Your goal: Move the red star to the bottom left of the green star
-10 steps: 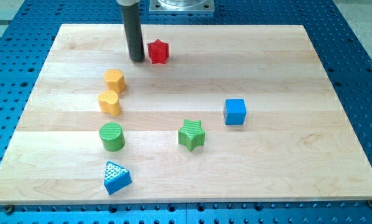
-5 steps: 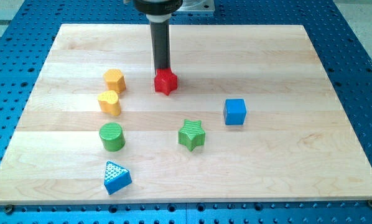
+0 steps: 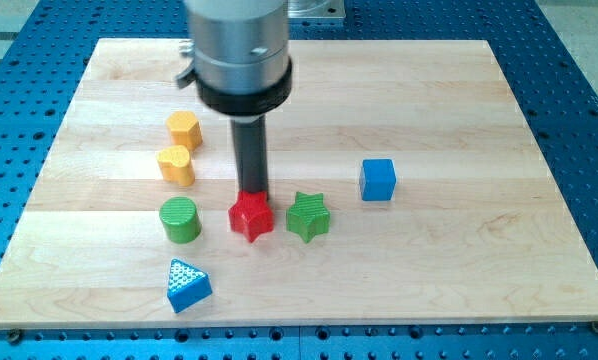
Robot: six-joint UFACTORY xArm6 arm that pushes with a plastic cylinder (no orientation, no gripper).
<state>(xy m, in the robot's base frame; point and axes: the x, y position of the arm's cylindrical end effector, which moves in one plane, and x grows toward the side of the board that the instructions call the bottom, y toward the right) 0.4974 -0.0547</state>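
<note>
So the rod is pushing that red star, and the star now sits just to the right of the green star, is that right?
Not quite. In the camera view my tip is right at the red star's top edge, but the star sits just to the left of the green star, between it and the green cylinder.

A single camera looks down at an angle from the six o'clock edge of the wooden bench (image 3: pixel 539 120), framing the whole board closely.
</note>
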